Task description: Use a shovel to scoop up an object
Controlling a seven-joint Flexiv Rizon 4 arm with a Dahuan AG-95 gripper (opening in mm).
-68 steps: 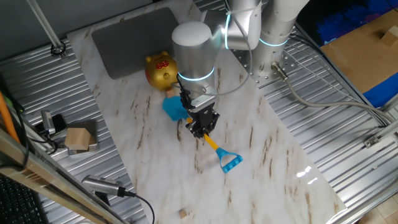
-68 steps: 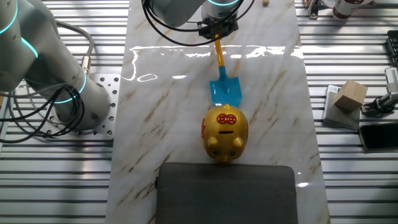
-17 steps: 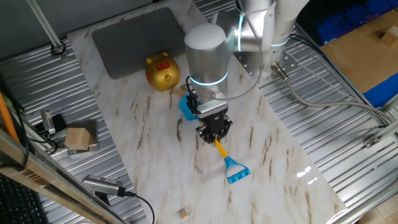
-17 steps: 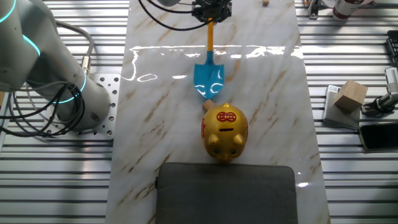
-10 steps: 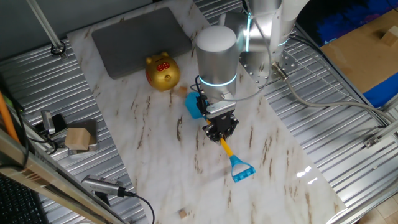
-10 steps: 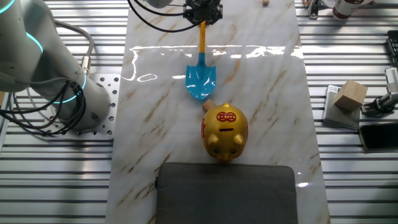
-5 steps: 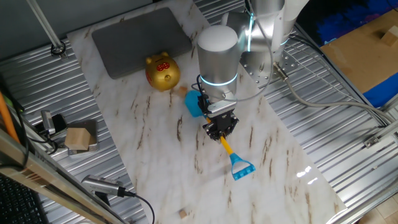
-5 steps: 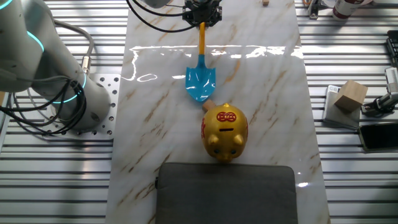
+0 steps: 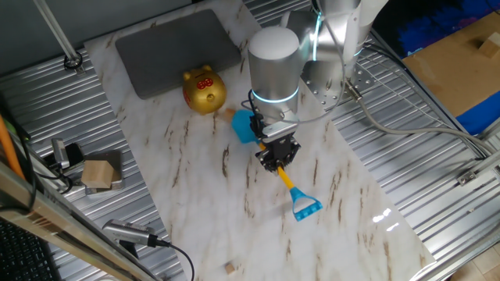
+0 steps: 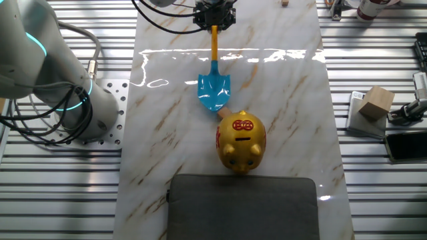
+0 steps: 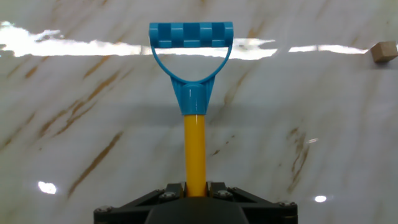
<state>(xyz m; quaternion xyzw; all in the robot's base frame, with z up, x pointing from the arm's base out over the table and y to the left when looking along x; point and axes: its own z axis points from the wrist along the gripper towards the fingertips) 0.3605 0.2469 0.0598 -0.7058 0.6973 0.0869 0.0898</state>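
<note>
The shovel [image 9: 287, 178] is being held with its handle raised above the middle of the marble worktop [image 9: 351, 195]. The gripper [image 9: 279, 158] is holding it with its fingers closed narrowly on the yellow shaft, which the hand view shows running straight out from between them to the blue D-shaped end [image 11: 191, 46]. The light-blue blade [image 10: 213, 92] is pointing toward the end of the worktop where the grey mat [image 9: 172, 47] is lying, with the gold pig bank [image 10: 241, 141] just beyond its tip.

Over the last few seconds the arm has been carrying the whole shovel sideways, toward the long edge beside the robot's base. The blade, which was sitting directly in front of the pig, is now standing off to one side of it. A small tan piece [image 10: 221, 115] is showing between blade tip and pig; I cannot tell what it is.

Another tan piece, a tiny cube, is resting well apart from the shovel, near the end of the worktop opposite the mat, beyond the handle, not the blade. The scoop is already beginning, with the blade at the tan piece by the pig. As I judge it, the blade is facing away from the cube.
</note>
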